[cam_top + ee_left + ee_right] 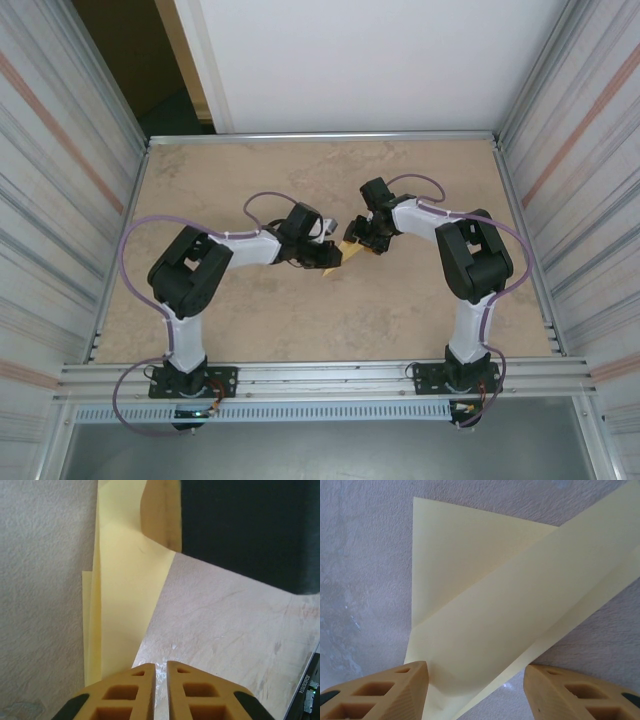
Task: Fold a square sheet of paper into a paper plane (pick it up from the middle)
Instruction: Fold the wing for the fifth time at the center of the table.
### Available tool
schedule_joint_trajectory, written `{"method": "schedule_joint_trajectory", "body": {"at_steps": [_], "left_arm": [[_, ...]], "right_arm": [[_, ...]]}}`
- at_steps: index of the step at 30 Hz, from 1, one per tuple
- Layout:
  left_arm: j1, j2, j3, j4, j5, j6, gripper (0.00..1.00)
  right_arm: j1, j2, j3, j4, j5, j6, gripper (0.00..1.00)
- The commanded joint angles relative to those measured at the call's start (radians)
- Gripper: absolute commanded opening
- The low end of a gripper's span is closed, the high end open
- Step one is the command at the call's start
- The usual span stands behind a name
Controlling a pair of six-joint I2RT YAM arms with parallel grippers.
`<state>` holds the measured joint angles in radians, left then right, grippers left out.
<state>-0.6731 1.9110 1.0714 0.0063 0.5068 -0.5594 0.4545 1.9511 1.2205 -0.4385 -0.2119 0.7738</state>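
**Where Two Arms Meet, Folded Yellow Paper Lies Between**

Seen from overhead, the left gripper and the right gripper face each other at the middle of the table. The yellow paper is a small wedge between their tips.

From the left wrist, the left gripper has its orange fingers almost together, with a thin slit of bare table between them. The yellow paper, folded lengthwise, runs away from the left-hand finger. A black shape covers its far end. A dark strip at lower right carries marks too small to read.

From the right wrist, the right gripper stands wide open, a finger on either side of the near corner of the yellow paper. It lies flat in layered diagonal folds.
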Motion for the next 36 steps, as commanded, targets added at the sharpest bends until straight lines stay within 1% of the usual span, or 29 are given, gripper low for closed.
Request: {"method": "schedule_joint_trajectory", "body": {"at_steps": [1, 8, 19, 36], "left_arm": [[0.013, 0.009, 0.025, 0.029, 0.025, -0.013, 0.14], [0.018, 0.018, 0.042, 0.043, 0.047, -0.011, 0.15], [0.029, 0.068, 0.091, 0.001, 0.033, 0.002, 0.14], [0.028, 0.092, 0.081, 0.013, 0.054, -0.012, 0.12]], "right_arm": [[0.026, 0.211, -0.095, 0.029, 0.062, -0.013, 0.57], [0.026, 0.212, -0.095, 0.029, 0.06, -0.014, 0.57], [0.025, 0.212, -0.095, 0.028, 0.054, -0.014, 0.56], [0.025, 0.216, -0.096, 0.03, 0.05, -0.016, 0.56]]}}
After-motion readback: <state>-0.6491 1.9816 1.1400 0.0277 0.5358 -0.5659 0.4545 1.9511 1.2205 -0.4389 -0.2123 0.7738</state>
